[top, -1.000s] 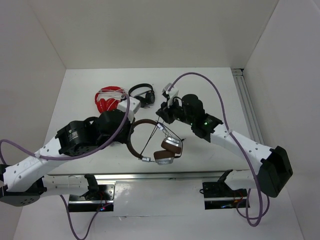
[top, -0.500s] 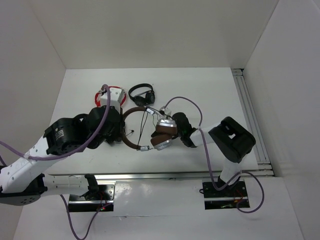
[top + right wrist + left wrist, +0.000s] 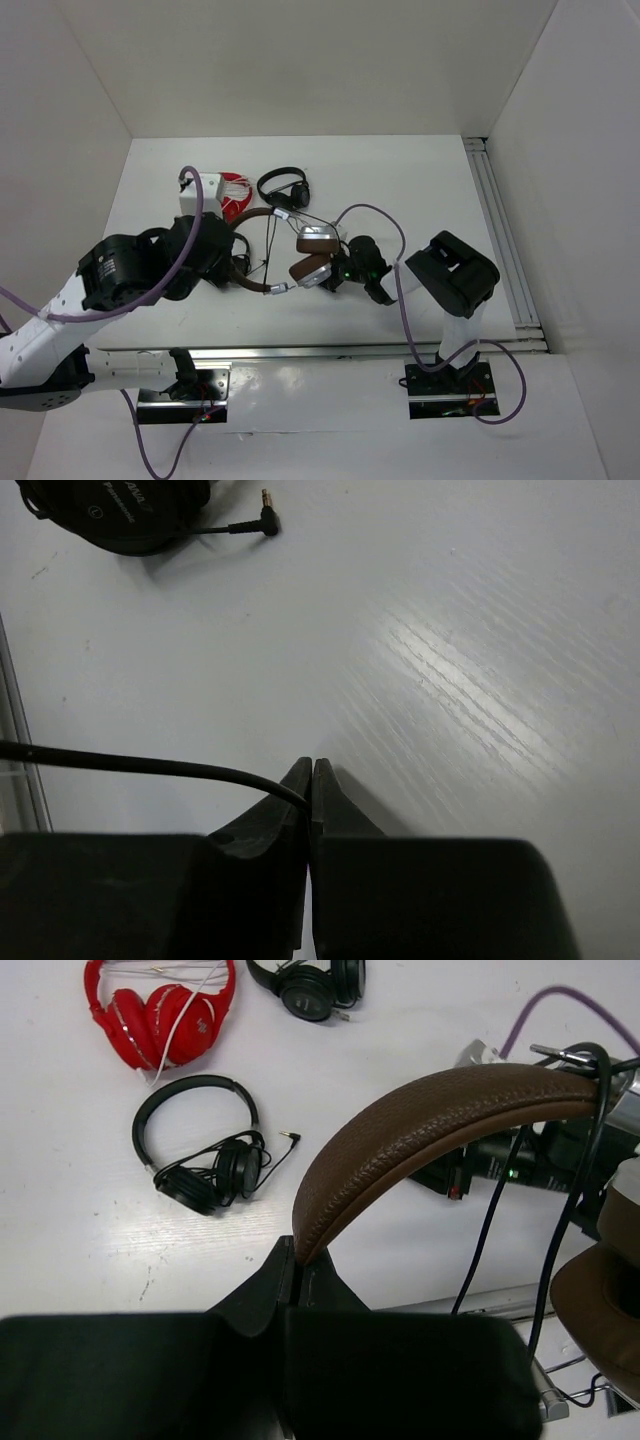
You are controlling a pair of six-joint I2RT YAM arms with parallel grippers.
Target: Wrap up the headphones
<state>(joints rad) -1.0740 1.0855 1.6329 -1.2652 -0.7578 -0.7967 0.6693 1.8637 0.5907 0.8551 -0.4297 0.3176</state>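
Left gripper (image 3: pixel 296 1252) clamps padded brown headband (image 3: pixel 440 1110) of over-ear headphones (image 3: pixel 308 268); right gripper (image 3: pixel 310 775) pinches thin black cable (image 3: pixel 130 765). Band probably stiff, cable limp, slip-prone.

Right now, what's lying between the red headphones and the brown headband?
A smaller black pair, between the red headphones and the brown headband; the left wrist view shows it.

White tabletop (image 3: pixel 420 190) with a faint wood grain and a metal rail (image 3: pixel 497 230) along its right edge. Three pairs of headphones lie on it. Far left: a red pair (image 3: pixel 165 1020) with a white cord. To its right, a small black pair (image 3: pixel 285 187). Nearer, on the left, another black pair (image 3: pixel 205 1155), cable loosely bunched, plug lying free.
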